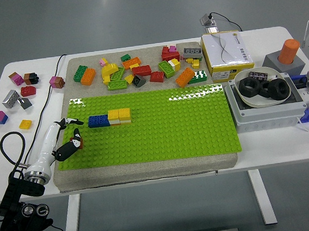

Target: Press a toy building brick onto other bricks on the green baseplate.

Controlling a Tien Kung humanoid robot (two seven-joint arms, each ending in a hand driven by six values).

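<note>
A green baseplate (171, 125) lies on a grey mat (148, 167). On its left part stands a short row of bricks: a blue brick (97, 120) and two yellow bricks (119, 114) on a white layer. My left hand (71, 139) comes in from the lower left on a white forearm and hovers over the plate's left edge, just left of and nearer than the row. Its black fingers are spread apart, the lower one partly covering a small red brick (80, 144). No right hand shows in the head view.
Several loose bricks (140, 71) lie heaped on the mat behind the plate. A yellow-and-white box (225, 53) and a white bowl (247, 98) of black rings stand to the right. Small cubes (19, 94) and a black cable (7, 146) lie to the left.
</note>
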